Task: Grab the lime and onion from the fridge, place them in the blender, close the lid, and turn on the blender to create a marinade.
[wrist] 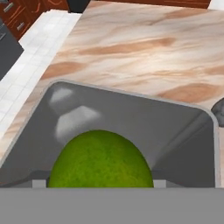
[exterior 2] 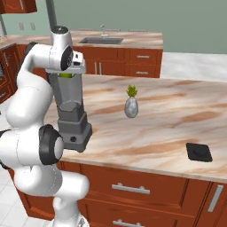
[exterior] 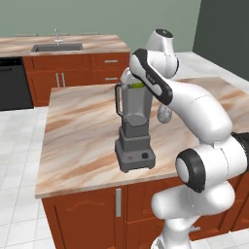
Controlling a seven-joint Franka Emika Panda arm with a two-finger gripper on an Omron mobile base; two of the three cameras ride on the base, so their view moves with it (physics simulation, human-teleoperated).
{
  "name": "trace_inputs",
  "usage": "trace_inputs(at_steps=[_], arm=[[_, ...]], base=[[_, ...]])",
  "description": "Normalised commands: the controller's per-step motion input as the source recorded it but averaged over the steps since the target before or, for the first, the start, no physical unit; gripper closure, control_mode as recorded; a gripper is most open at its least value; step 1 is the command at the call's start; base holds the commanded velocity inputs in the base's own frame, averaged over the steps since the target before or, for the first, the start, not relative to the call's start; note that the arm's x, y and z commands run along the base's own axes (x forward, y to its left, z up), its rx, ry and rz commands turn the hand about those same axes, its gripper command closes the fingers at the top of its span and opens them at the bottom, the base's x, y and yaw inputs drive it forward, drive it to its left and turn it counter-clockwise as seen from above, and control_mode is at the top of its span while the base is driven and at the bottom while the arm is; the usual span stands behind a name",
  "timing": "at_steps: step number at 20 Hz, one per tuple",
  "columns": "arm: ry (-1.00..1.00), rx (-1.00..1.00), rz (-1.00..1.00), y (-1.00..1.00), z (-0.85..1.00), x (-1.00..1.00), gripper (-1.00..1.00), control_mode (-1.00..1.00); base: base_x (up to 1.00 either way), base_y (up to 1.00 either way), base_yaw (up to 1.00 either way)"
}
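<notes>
The dark grey blender (exterior: 133, 127) (exterior 2: 71, 116) stands on the island counter with its smoky jar open at the top. My gripper (wrist: 99, 183) (exterior 2: 66, 73) hangs right over the jar's mouth, shut on the yellow-green lime (wrist: 100, 159) (exterior: 137, 85) (exterior 2: 65, 74). In the hand view the lime sits between the fingertips, with the jar's squarish rim (wrist: 131, 98) and grey inside below it. The black lid (exterior 2: 198, 152) lies flat on the counter, far to the right of the blender.
A small grey vase with green leaves (exterior 2: 131, 105) (exterior: 164, 114) stands on the marble island counter (exterior: 78, 136) just beyond the blender. A sink (exterior: 56, 47) (exterior 2: 101, 41) is set in the back counter, with a black dishwasher (exterior: 12, 82) to its left.
</notes>
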Motion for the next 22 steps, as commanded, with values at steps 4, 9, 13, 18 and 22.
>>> trace_inputs(at_steps=[4, 9, 13, 18, 22], arm=[[0.00, 0.00, 0.00, 0.00, 0.04, 0.00, -1.00, -1.00], [0.00, 0.00, 0.00, 0.00, 0.49, -0.01, -1.00, -1.00], [0.00, 0.00, 0.00, 0.00, 0.37, -0.19, -1.00, -1.00], [0.00, 0.00, -0.01, -0.08, 0.03, -0.64, -1.00, -1.00], [0.00, 0.00, -0.09, -0.51, -0.01, -0.89, -1.00, -1.00]], base=[[0.00, 0.00, 0.00], [0.00, 0.00, 0.00], [0.00, 0.00, 0.00], [0.00, 0.00, 0.00], [0.00, 0.00, 0.00]])
